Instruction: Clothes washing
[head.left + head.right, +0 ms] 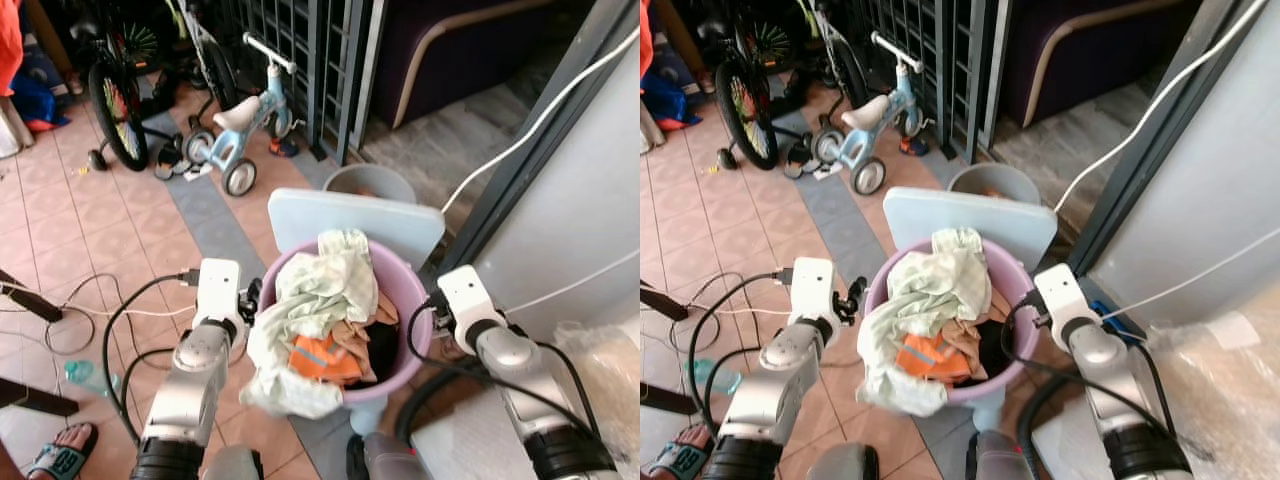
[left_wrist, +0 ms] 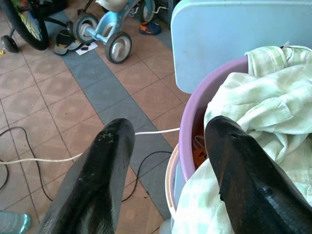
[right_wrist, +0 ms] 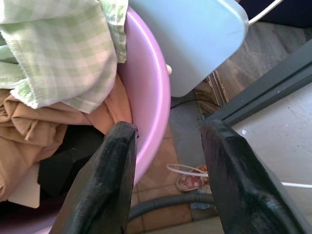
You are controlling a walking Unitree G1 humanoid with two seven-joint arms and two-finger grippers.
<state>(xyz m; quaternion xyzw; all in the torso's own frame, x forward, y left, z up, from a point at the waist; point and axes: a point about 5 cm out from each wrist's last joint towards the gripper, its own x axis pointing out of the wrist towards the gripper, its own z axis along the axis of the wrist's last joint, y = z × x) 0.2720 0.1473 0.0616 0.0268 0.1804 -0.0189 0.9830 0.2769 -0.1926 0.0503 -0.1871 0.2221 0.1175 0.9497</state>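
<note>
A purple basin [image 1: 412, 318] heaped with laundry stands right in front of me on a white support. A green-and-white checked cloth [image 1: 320, 285] lies on top and hangs over the near rim, with an orange garment [image 1: 322, 358] and a tan one [image 1: 362, 332] under it. My left gripper [image 1: 250, 300] is at the basin's left rim, open, with one finger outside the wall and the other over the cloth [image 2: 253, 107]. At the right rim my right gripper [image 1: 432, 312] is open too, its fingers [image 3: 114, 161] straddling the purple wall [image 3: 148, 92].
A pale blue board [image 1: 400, 225] leans behind the basin, with a grey bucket [image 1: 370, 182] beyond it. A white appliance [image 1: 590, 230] stands at the right. A child's tricycle [image 1: 240, 125] and a bicycle [image 1: 118, 115] stand far left. Cables [image 1: 90, 300] cross the tiles; a sandalled foot [image 1: 62, 450] is near left.
</note>
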